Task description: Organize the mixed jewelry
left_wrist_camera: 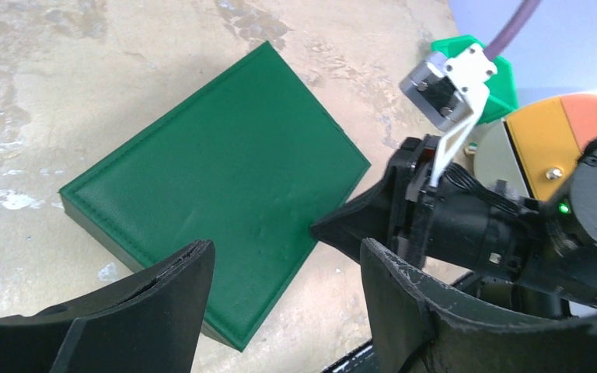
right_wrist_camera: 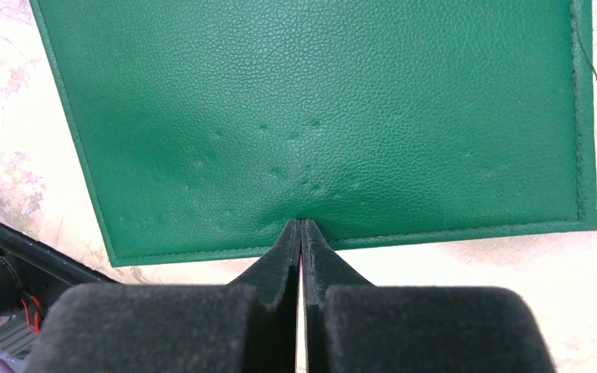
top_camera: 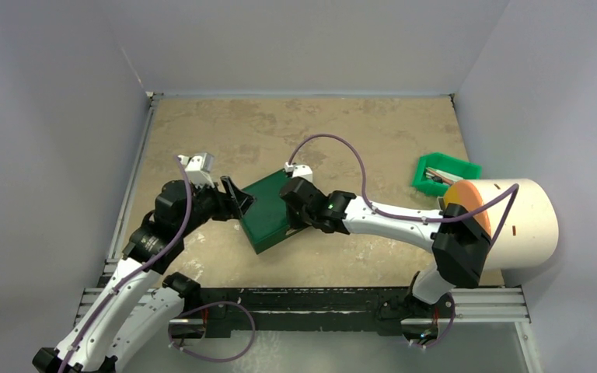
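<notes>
The closed green box (top_camera: 267, 211) lies flat in the middle of the table, lid on top; it also shows in the left wrist view (left_wrist_camera: 218, 175) and the right wrist view (right_wrist_camera: 319, 116). My left gripper (top_camera: 237, 199) (left_wrist_camera: 284, 252) is open and empty, its jaws wide apart just off the box's left edge. My right gripper (top_camera: 289, 200) (right_wrist_camera: 301, 227) is shut, its joined tips touching the lid at the box's right edge; it shows in the left wrist view (left_wrist_camera: 334, 229). No silver jewelry pieces are in view.
A small bright green bin (top_camera: 445, 172) with greyish contents, too small to identify, stands at the right. A large white cylinder with an orange end (top_camera: 513, 221) lies by the right arm's base. Grey walls close in the table; a black rail (top_camera: 295, 299) runs along the near edge.
</notes>
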Robot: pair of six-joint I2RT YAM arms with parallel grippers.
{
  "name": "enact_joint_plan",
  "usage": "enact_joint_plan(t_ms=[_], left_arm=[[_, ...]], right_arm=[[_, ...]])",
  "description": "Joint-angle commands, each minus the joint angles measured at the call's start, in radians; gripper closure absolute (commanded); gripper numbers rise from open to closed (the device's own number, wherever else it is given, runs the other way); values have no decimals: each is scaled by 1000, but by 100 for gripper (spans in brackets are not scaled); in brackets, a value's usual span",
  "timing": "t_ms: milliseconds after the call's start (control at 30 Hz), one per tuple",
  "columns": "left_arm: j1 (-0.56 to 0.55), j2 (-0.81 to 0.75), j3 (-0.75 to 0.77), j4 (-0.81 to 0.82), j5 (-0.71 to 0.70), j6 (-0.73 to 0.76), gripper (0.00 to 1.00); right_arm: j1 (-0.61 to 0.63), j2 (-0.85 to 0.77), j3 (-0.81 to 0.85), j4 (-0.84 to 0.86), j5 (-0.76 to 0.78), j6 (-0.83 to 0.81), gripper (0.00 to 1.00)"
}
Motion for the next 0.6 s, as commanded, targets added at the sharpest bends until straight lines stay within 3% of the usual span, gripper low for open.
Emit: enact_joint_plan(t_ms=[0,100,367,567], left_arm=[[-1,16,42,-4,-95,10,32],[-1,41,52,-21,-138,8,32],[-1,86,95,-51,-260,4,26],[-1,105,217,-112,-356,39,23]], right_arm=[[-3,-26,47,-183,82,10,100],[-1,-78,77,-225,155,-17,88],[-2,-278,69,-354,419,-49,40],[-2,-458,32,-479,536,-19,18]])
